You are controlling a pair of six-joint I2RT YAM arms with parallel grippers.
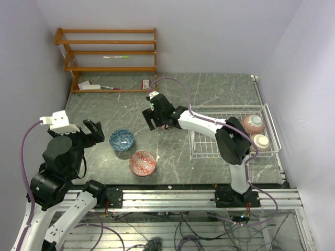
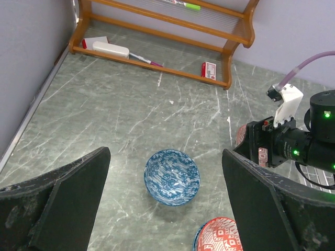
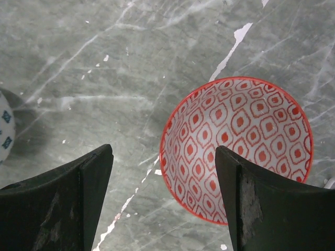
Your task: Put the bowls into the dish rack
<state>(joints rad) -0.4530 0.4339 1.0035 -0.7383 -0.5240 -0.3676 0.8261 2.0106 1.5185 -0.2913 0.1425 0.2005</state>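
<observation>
A blue bowl (image 1: 121, 139) sits upright on the table, also in the left wrist view (image 2: 172, 177). A red bowl (image 1: 142, 163) lies nearer the front, cut off in the left wrist view (image 2: 220, 238). My left gripper (image 1: 97, 129) is open and empty, just left of the blue bowl (image 2: 165, 151). My right gripper (image 1: 152, 118) is open over a second red bowl (image 3: 241, 141); its jaws (image 3: 163, 149) straddle the bowl's left rim. The white dish rack (image 1: 209, 151) holds a pink bowl (image 1: 253, 123) and a beige bowl (image 1: 260, 141) at its right end.
An orange wooden shelf (image 1: 110, 52) with small items stands at the back left, also in the left wrist view (image 2: 157, 18). A pale bowl edge with dark marks (image 3: 3, 130) shows at the left of the right wrist view. Walls close in on both sides.
</observation>
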